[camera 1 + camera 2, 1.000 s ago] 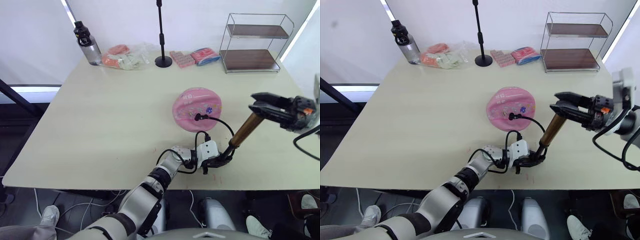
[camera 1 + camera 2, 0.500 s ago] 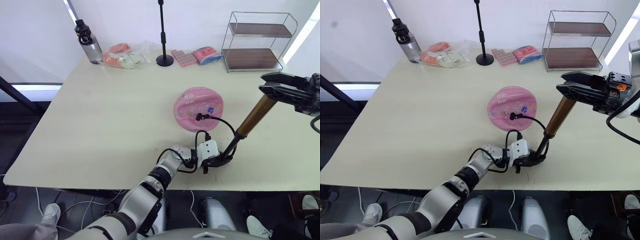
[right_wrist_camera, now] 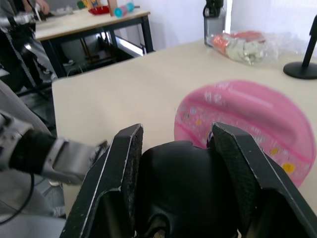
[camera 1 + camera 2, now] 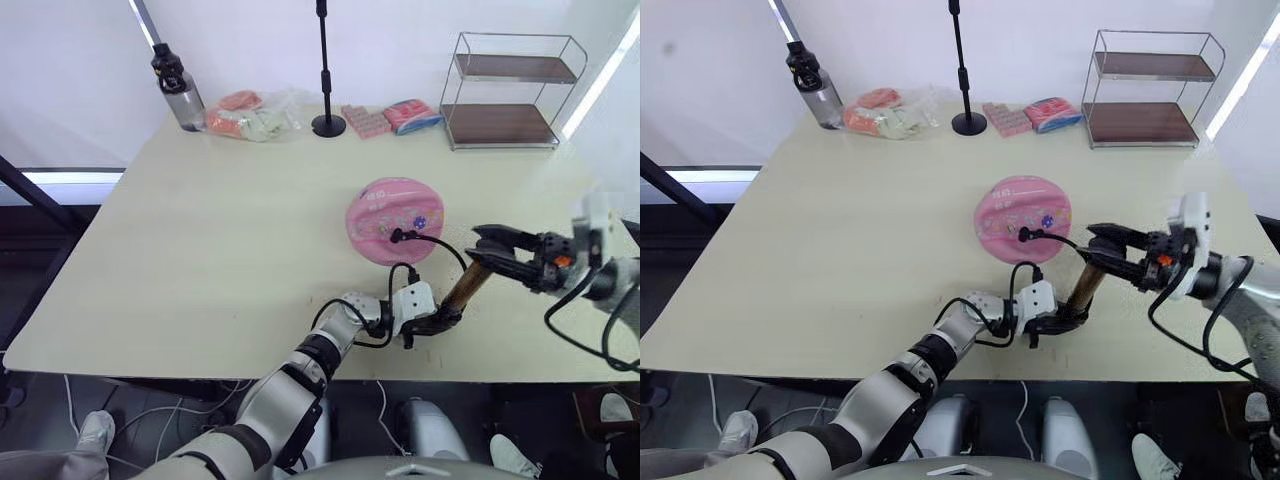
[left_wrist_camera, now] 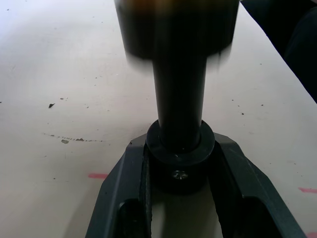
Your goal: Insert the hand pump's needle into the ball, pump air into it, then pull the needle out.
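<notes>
Left eye view: pumping under way, judging by hose already plugged into the ball point(image 4: 394, 219), mid-table, at 11 o'clock from the hand pump point(image 4: 462, 286). Left gripper point(image 5: 179, 173) clenched on black foot; right gripper point(image 3: 174, 163) grasping T-handle. Best kept axial — bronze metal barrel leaning, soft pink ball flattish.

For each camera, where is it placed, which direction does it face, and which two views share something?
Eye views: on the head, looking down over the table; both arms show.
Left wrist view: along the left gripper, shut on the hand pump foot.
Right wrist view: along the right gripper, shut on the pump's handle, toward the ball.
Shared: the eye and right wrist views both show the ball.
</notes>
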You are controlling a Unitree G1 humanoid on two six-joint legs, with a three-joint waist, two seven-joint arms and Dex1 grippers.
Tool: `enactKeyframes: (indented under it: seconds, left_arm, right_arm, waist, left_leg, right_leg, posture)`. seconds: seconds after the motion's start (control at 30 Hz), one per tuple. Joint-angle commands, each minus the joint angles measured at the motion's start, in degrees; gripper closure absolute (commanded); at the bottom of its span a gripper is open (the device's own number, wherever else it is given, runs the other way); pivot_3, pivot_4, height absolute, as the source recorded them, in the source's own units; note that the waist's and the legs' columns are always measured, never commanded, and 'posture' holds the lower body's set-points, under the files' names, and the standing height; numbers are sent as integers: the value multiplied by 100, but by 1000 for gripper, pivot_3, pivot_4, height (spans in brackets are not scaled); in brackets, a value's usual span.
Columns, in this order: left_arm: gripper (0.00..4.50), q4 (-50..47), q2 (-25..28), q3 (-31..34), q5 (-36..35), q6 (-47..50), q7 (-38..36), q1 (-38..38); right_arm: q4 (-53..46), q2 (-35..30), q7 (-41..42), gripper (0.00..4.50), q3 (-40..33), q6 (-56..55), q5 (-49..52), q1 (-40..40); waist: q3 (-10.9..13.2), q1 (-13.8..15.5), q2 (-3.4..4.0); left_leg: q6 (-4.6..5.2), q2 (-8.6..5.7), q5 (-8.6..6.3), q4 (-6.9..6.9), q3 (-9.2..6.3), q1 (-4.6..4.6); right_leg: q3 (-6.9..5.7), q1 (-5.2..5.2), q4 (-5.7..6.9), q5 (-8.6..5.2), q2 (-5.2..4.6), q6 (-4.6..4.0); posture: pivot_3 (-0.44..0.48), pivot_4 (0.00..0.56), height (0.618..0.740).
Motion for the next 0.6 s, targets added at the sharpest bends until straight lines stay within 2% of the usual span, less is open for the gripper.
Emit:
enactKeyframes:
  seconds: [0.03, 0.13, 0.3, 0.6]
  left_arm:
    - [3423, 265, 85, -79, 157, 98, -66, 189]
    - [3423, 277, 87, -77, 156, 79, -66, 181]
    - [3423, 296, 77, -53, 140, 120, -100, 173]
    - [3423, 312, 82, -50, 135, 97, -123, 168]
  right_arm:
    - [557, 187, 19, 2751, 414, -393, -806, 290]
    - [874, 452, 57, 2751, 601, -871, -1144, 375]
    - [798, 505, 137, 2751, 510, -985, -1044, 308]
    - [68, -262, 181, 2751, -369, -40, 22, -338]
  waist:
    - [0, -1, 0]
    - [-10, -4, 2]
    - [-17, -4, -7]
    - [-3, 25, 11]
  left_leg:
    - [0, 0, 0, 0, 0, 0]
    - [0, 1, 0, 1, -3, 2]
    - [0, 6, 0, 1, -3, 10]
    - [0, 7, 0, 0, -10, -11]
  right_leg:
    - [0, 0, 0, 0, 0, 0]
    - [0, 1, 0, 0, 5, 0]
    - [1, 8, 0, 0, 12, -2]
    - [2, -6, -1, 1, 10, -8]
  posture:
    - [0, 150, 740]
    - [0, 150, 740]
    - [0, 150, 740]
    - [0, 150, 740]
